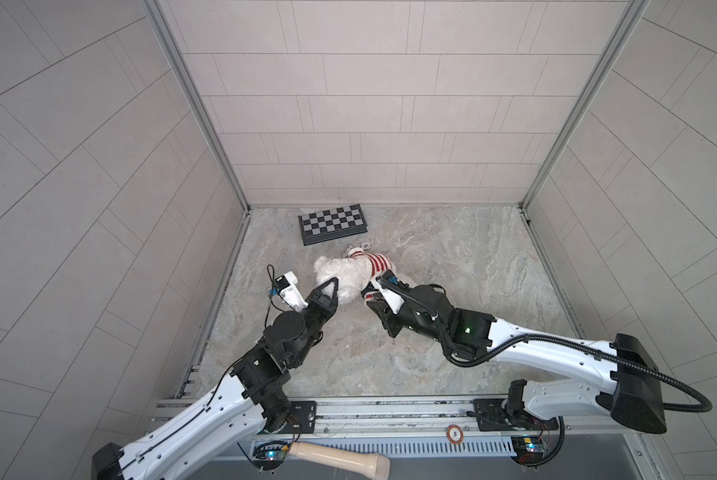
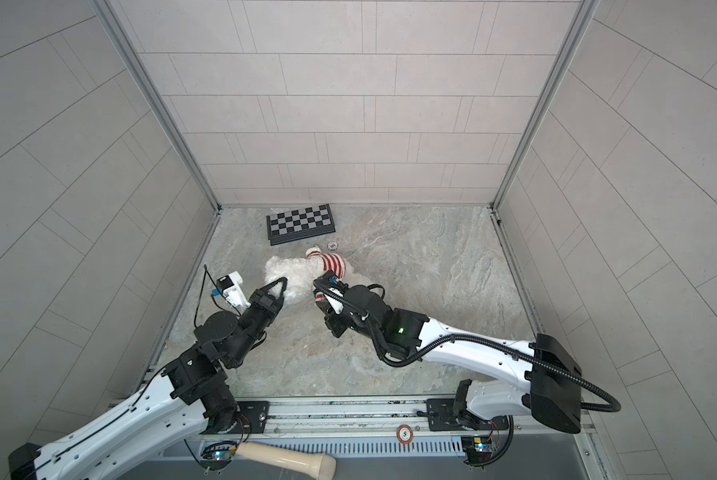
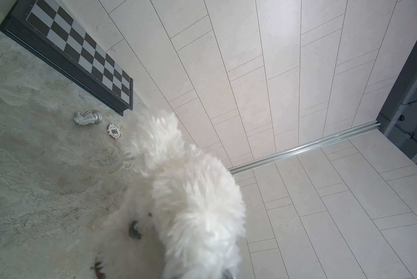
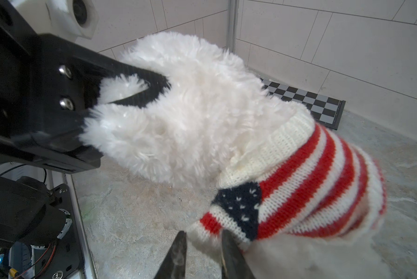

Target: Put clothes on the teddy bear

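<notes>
Fluffy white plush teddy bear (image 1: 340, 272) lies at 11 o'clock from the centre of the grey marbled table (image 1: 452, 291). A red-and-white striped knit sweater (image 4: 311, 174) with a navy starred patch covers its torso; the head is bare. The left gripper (image 1: 332, 283), at the head's 7 o'clock, is clamped on head fur. The right gripper (image 4: 204, 235) straddles the sweater's cuff; whether it grips cannot be told. A black-and-grey checkered chessboard (image 1: 334, 223) lies at the bear's 12 o'clock.

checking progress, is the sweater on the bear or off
on: the sweater wraps the teddy bear, head out through the collar; arms in sleeves, cannot tell
</notes>
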### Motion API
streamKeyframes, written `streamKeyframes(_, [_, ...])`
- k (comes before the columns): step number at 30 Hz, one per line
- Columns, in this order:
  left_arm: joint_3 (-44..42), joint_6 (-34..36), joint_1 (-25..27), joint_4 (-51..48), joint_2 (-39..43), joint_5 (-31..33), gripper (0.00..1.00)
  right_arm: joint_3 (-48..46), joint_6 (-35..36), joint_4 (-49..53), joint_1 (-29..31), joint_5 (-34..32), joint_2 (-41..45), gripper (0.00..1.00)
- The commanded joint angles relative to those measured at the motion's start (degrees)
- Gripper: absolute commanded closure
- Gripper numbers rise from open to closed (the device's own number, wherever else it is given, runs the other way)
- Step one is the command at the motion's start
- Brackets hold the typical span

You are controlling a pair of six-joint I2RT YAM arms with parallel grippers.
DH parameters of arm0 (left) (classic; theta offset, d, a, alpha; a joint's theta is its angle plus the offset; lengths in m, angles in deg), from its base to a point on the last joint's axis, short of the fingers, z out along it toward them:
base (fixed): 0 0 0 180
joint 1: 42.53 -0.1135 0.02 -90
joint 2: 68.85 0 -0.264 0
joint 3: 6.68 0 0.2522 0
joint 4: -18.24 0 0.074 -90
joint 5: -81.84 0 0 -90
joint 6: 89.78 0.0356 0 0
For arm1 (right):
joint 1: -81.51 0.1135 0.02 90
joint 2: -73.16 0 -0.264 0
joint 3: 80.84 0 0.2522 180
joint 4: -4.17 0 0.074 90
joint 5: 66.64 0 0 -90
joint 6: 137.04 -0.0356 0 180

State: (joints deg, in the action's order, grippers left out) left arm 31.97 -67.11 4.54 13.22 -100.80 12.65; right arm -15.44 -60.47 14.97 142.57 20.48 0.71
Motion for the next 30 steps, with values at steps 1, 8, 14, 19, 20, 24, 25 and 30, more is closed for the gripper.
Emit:
streamKeyframes(1, [0.4,-0.6,0.2,4.4,0.6,-0.1,1.0,0.3,1.6,-0.1,-0.1,-1.8,1.5,0.66])
streamKeyframes(8, [0.1,-1.1,0.2,5.0,0.1,0.0,1.0,-4.1,1.1,-0.7,0.2,-5.1,6.4,0.63])
streamKeyframes(14, [0.5,-1.5,0.2,6.5,-1.6,-1.1,1.0,-2.7,1.6,-1.5,0.0,-3.3,3.4,0.66])
streamKeyframes(19, [0.5,-1.5,0.2,6.5,-1.3,-1.0,1.0,-1.1,1.4,-1.7,-0.6,-3.7,1.3,0.69])
streamKeyframes(20, [0.5,-1.5,0.2,6.5,-1.3,-1.0,1.0,-1.0,1.3,-1.7,-0.8,-3.9,1.1,0.7])
streamKeyframes(24, [0.4,-1.6,0.3,6.5,-1.4,-1.2,1.0,-0.3,0.5,-1.8,-1.6,-4.8,0.4,0.78])
streamKeyframes(25, [0.3,-1.6,0.3,6.7,-1.4,-1.3,1.0,-0.3,0.6,-2.0,-1.6,-5.0,0.4,0.81])
streamKeyframes(30, [0.1,-1.8,0.7,7.0,-1.6,-0.8,1.0,0.9,0.4,-2.8,-1.6,-3.3,0.6,0.98])
